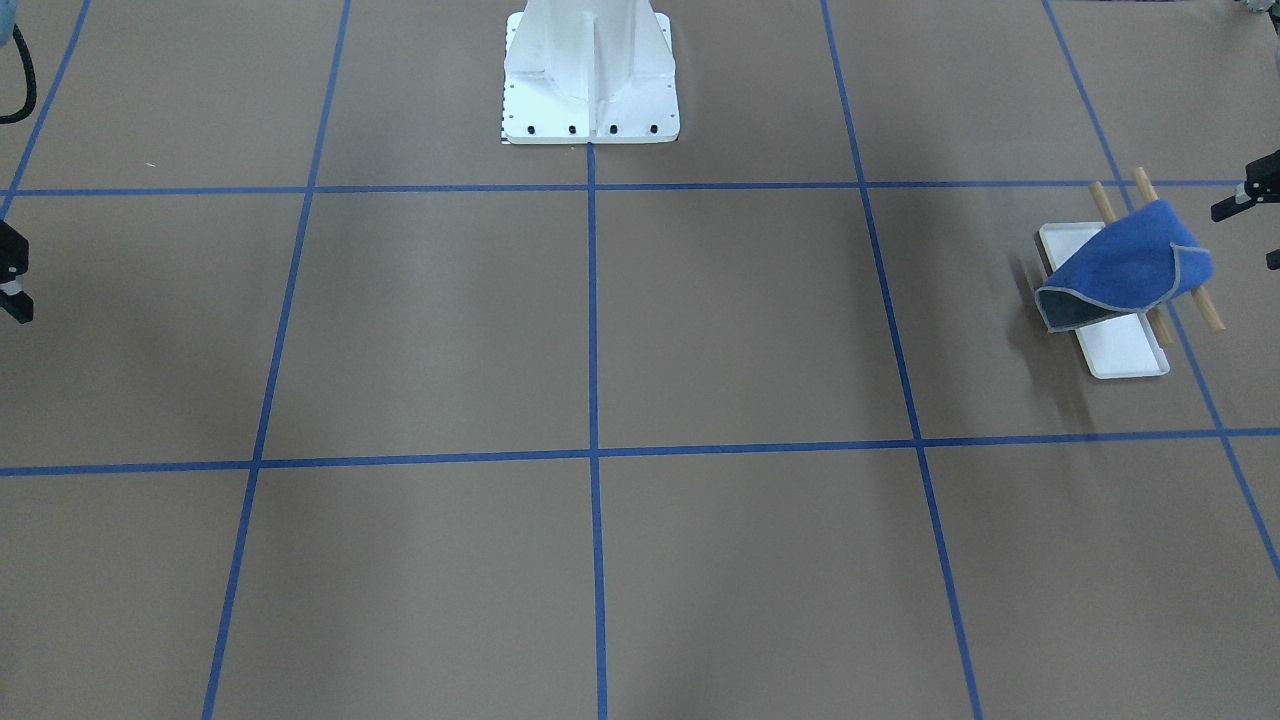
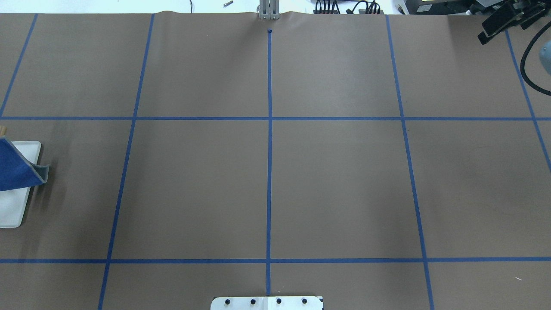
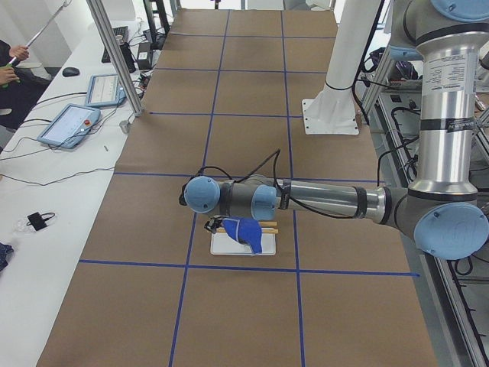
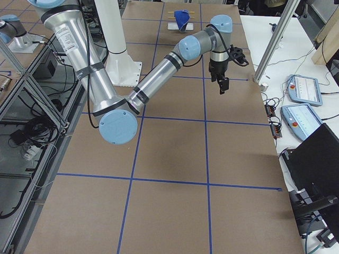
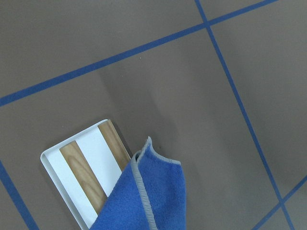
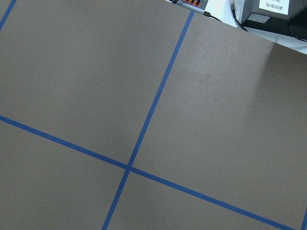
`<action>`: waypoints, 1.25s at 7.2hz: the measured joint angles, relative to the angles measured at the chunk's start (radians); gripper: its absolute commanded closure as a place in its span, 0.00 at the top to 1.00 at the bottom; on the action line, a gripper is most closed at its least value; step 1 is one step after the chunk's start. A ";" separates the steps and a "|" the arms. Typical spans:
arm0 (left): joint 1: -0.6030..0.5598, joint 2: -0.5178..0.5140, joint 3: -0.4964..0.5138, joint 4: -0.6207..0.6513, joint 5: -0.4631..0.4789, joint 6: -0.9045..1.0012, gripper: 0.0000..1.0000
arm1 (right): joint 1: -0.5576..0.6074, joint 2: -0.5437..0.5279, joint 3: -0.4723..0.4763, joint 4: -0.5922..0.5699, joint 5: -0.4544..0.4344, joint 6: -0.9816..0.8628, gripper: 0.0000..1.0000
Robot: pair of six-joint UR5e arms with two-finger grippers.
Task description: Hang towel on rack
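Left gripper (image 1: 1240, 205), open; just beside it bright-blue square cloth towel (image 1: 1125, 265) drapes white-tray wooden-dowel rack (image 1: 1125, 352). Hang judged done; next, withdraw clear.

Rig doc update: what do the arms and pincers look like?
Both arms are silver-grey tubes with light-blue joint caps. Left arm: black bands, looping black wrist cable, printed label on its upright link. Right arm: black bands. Left pincer and right pincer: black.
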 measured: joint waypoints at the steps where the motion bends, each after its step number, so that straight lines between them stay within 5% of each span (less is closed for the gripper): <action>1: -0.035 -0.035 0.000 0.002 0.058 -0.009 0.98 | 0.030 0.000 -0.032 -0.002 0.020 -0.021 1.00; 5: -0.204 -0.089 0.008 0.002 0.252 -0.216 0.98 | 0.183 -0.066 -0.226 -0.002 0.027 -0.205 1.00; 9: -0.224 -0.010 0.027 -0.069 0.369 -0.275 0.98 | 0.294 -0.264 -0.345 0.010 0.013 -0.325 1.00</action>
